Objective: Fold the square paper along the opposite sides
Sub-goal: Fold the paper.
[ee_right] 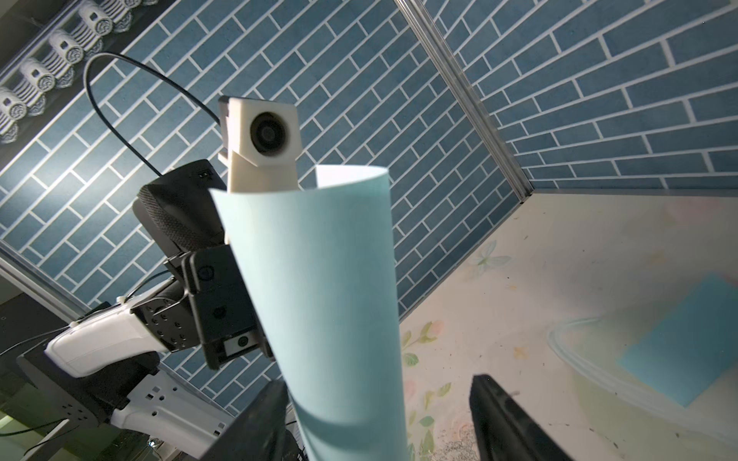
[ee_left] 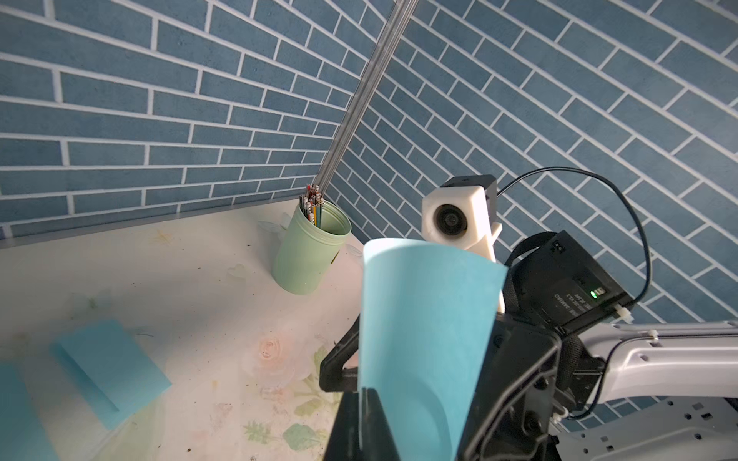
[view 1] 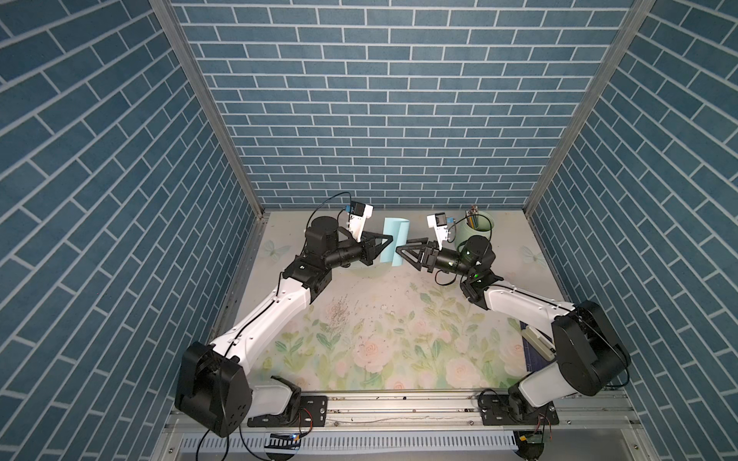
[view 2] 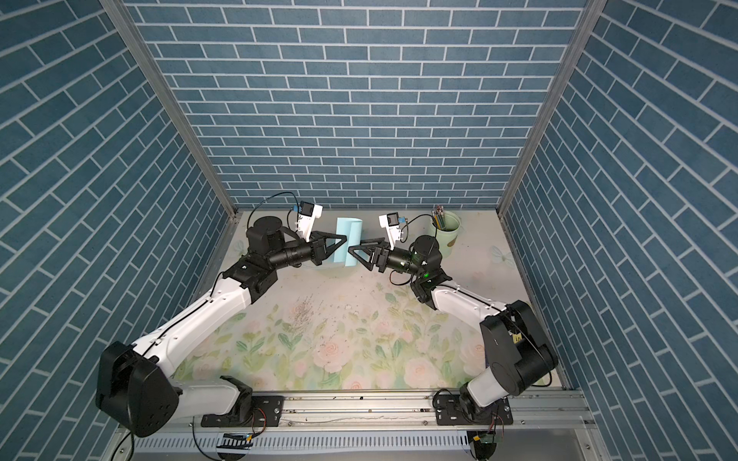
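1. Matte floral table [view 1: 379, 319], dark specks.
2. L arm [view 1: 271, 315] & R arm [view 1: 519, 305] are reaching to the far edge, wrists level.
3. Thin light-blue paper [view 1: 395, 239] is curling into an upright U over mid far edge.
4. The left gripper [view 1: 388, 240] is pinching its edge tight; right gripper [view 1: 405, 247] is gaping around it.
5. Mint cylindrical cup [view 1: 475, 231] w/ pencils [view 1: 473, 213] is sitting by far right corner.
6. "DAMIAO" is showing on R wrist motor [ee_left: 567, 295].
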Controlling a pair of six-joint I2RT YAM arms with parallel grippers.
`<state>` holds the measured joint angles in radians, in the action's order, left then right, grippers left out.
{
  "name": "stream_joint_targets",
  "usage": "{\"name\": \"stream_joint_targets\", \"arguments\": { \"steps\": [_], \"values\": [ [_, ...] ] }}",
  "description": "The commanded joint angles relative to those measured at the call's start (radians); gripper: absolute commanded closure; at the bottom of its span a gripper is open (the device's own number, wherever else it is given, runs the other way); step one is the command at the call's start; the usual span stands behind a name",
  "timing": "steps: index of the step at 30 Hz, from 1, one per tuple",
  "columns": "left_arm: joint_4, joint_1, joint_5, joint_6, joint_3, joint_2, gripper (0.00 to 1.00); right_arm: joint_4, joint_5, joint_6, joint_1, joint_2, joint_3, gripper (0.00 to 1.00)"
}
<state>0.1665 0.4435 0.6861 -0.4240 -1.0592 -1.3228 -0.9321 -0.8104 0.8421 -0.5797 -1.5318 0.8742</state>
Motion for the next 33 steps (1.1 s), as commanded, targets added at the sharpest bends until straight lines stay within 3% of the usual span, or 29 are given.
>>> {"name": "stream_joint_targets", "arguments": {
  "steps": [1, 10, 19, 33],
  "values": [
    [0.079, -0.006, 0.048, -0.034, 0.023, 0.016, 1.00, -0.119, -0.046, 0.041, -0.021, -0.008, 0.039, 0.25],
    [0.231, -0.003, 0.081, -0.120, 0.084, 0.037, 1.00, -0.180, -0.085, 0.075, -0.037, -0.037, 0.054, 0.30],
    [0.279, -0.003, 0.105, -0.148, 0.097, 0.046, 0.99, -0.245, -0.125, 0.129, -0.041, -0.063, 0.061, 0.43],
    [0.342, 0.024, 0.122, -0.173, 0.120, 0.036, 0.95, -0.281, -0.153, 0.169, -0.047, -0.083, 0.074, 0.44]
  ]
}}
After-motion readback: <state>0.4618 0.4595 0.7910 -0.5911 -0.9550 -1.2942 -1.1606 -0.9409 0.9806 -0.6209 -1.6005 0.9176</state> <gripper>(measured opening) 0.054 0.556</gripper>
